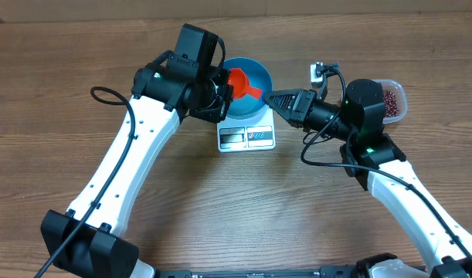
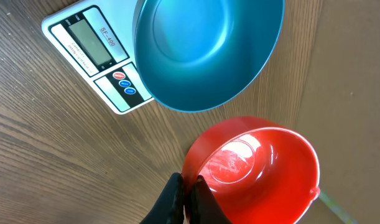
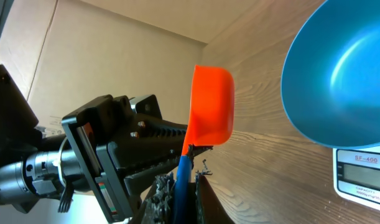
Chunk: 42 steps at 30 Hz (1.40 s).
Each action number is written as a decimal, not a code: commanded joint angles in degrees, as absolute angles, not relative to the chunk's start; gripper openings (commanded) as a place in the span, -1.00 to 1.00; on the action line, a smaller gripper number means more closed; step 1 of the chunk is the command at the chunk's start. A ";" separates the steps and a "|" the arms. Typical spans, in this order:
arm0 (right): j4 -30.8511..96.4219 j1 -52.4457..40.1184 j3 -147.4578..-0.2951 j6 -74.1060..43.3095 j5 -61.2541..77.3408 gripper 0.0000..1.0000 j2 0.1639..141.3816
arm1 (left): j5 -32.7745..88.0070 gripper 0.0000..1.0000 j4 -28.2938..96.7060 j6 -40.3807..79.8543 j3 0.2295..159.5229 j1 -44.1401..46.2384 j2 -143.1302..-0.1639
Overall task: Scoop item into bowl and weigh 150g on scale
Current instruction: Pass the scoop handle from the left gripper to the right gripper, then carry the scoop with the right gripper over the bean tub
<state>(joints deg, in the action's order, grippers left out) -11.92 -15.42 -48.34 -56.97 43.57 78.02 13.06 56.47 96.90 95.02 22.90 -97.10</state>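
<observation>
Overhead | left jaws and right jaws both clenched on red scoop (image 1: 239,79) | we judge a handover above blue bowl (image 1: 263,77)

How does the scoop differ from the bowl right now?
The scoop is red, the bowl blue. The scoop is smaller than the bowl. The bowl sits on the scale; the scoop is held in the air by the left claw. Both are empty.

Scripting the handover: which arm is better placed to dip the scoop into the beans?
Likely right. The right fingers grip the red plastic scoop's handle, and the clear plastic tub of red-brown beans sits beside that arm. The left fingers only pinch its rim by the round blue bowl.
</observation>
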 commanded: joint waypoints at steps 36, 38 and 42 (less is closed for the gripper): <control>24.49 -11.40 -57.63 -29.36 19.49 -0.92 65.84 | 10.28 0.99 53.56 52.66 95.79 16.10 -94.32; 29.54 -11.40 -60.05 -27.09 15.99 -0.92 65.06 | 9.65 0.99 53.71 49.17 95.79 16.10 -94.35; 37.17 -11.40 -63.70 -21.98 10.04 -0.92 64.51 | 9.61 0.99 53.74 44.25 95.79 16.10 -94.37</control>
<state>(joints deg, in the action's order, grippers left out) 35.20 -11.62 -60.49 -28.32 18.11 65.54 10.83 53.78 51.75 95.02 16.38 -95.90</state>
